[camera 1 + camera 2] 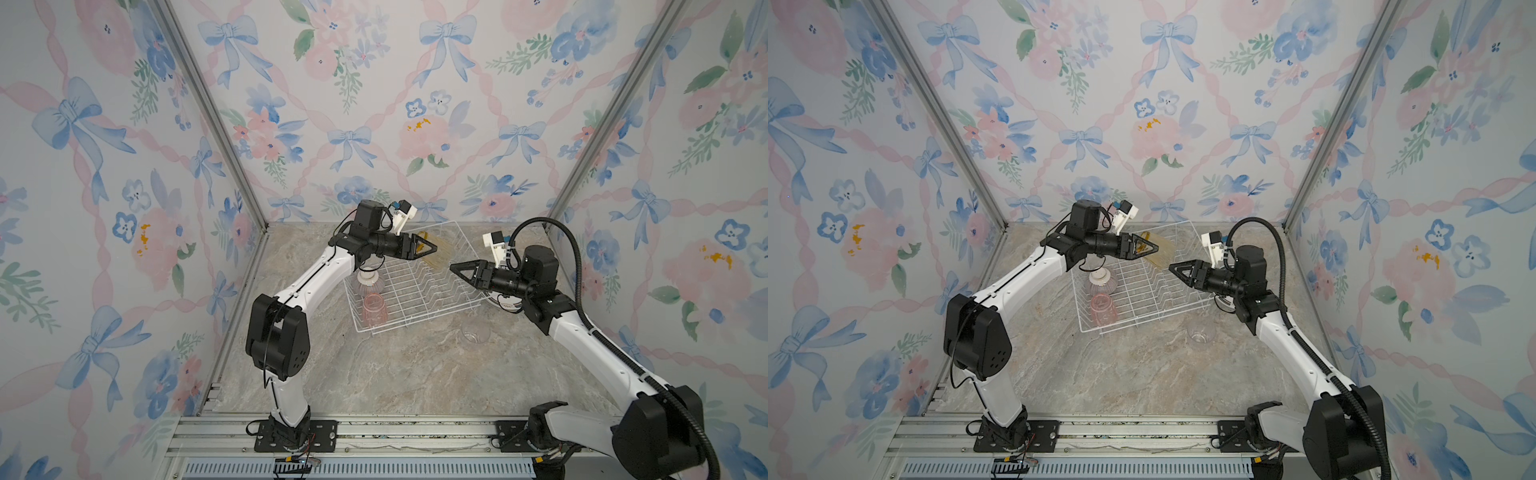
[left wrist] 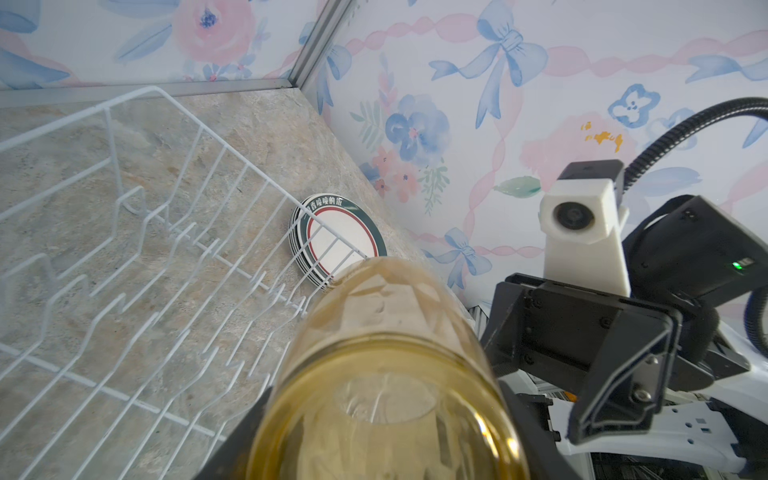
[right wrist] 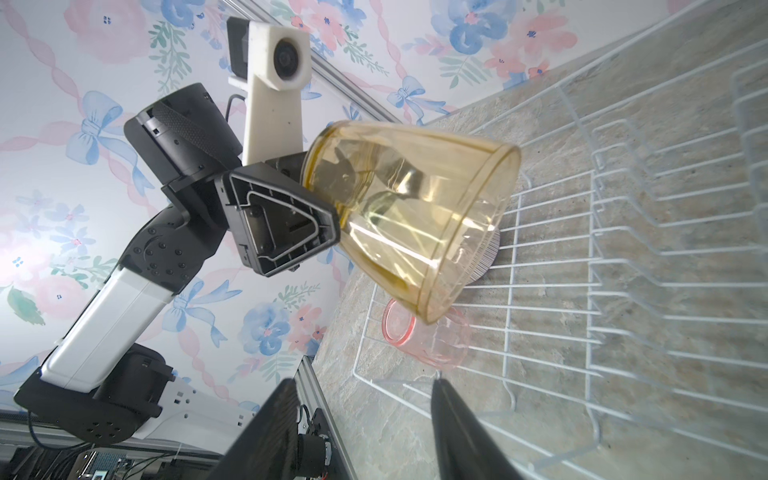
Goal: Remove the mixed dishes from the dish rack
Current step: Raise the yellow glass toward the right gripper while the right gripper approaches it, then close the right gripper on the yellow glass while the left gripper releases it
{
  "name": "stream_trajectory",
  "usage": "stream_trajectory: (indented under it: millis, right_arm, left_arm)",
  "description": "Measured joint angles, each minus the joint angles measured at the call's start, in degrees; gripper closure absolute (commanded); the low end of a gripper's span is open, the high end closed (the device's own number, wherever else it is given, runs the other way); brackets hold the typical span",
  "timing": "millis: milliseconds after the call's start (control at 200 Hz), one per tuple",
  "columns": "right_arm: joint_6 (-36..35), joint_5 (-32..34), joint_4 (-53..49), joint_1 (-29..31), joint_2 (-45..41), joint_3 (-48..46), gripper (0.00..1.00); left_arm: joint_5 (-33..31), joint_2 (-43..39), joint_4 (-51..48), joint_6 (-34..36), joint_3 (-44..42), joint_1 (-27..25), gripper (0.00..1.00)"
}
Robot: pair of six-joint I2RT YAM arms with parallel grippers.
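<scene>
My left gripper [image 1: 432, 248] [image 2: 382, 440] is shut on a yellow tumbler [image 1: 441, 252] [image 1: 1163, 250] [image 2: 386, 374] [image 3: 415, 216]. It holds the tumbler on its side in the air above the far part of the white wire dish rack [image 1: 415, 286] [image 1: 1142, 291]. My right gripper [image 1: 455, 267] [image 1: 1173, 267] [image 3: 365, 386] is open and empty, pointing at the tumbler's mouth from a short gap away. In the rack's left end lie a pink tumbler [image 1: 375, 309] [image 3: 419, 336] and, upside down, a pink-striped ribbed bowl [image 1: 368, 282] [image 1: 1101, 280].
A stack of plates [image 2: 340, 241] [image 1: 505, 305] with dark rims lies on the table just outside the rack's right side, mostly under my right arm. A clear tumbler [image 1: 476, 332] [image 1: 1201, 332] stands on the marble table in front of the rack's right corner.
</scene>
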Motion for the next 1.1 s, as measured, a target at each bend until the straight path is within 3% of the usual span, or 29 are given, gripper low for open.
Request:
stream_trajectory:
  millis: [655, 995, 1100]
  right_arm:
    - [7.6, -1.5, 14.4, -0.5, 3.0, -1.0, 0.52]
    - [12.4, -2.7, 23.3, 0.7, 6.1, 0.1, 0.73]
    - [12.7, -3.2, 24.5, 0.7, 6.8, 0.5, 0.89]
  left_arm:
    - [8.1, -1.2, 21.3, -13.7, -7.9, -0.9, 0.52]
    - [10.1, 1.0, 25.4, -16.9, -7.3, -2.8, 0.52]
    - [10.9, 1.2, 26.6, -18.1, -7.3, -2.7, 0.52]
